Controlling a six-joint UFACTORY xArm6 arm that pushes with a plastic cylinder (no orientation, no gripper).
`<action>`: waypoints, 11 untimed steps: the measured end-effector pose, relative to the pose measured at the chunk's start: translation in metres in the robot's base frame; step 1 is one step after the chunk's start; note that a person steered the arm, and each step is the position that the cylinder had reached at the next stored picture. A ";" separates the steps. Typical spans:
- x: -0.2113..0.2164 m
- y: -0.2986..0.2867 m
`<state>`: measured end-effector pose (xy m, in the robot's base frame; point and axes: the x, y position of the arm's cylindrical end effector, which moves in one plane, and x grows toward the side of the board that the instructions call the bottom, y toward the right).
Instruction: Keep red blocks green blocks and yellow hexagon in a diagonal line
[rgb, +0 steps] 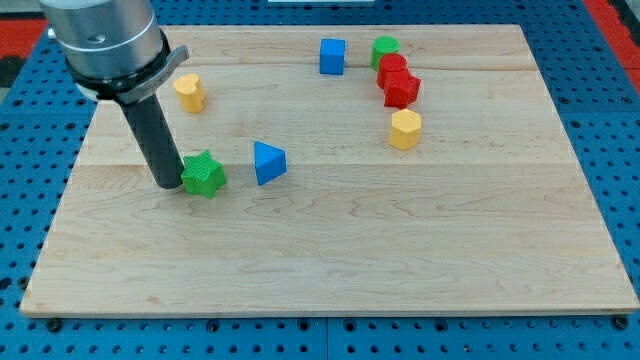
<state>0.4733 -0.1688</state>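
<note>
My tip (170, 185) touched the green star block (203, 175) on its left; no pincer fitted. Next likely: push it right toward the red blocks (398, 82) and the yellow hexagon (404, 129).

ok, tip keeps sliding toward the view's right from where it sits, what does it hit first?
The green star block: my tip sits just to its left, apparently already touching it. Pushed on, the star would probably meet the blue triangular block next, though that one lies slightly higher in the view, so it could slip past.
</note>
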 end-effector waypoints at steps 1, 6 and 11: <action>0.017 0.001; -0.118 0.150; -0.041 0.246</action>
<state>0.4327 0.0777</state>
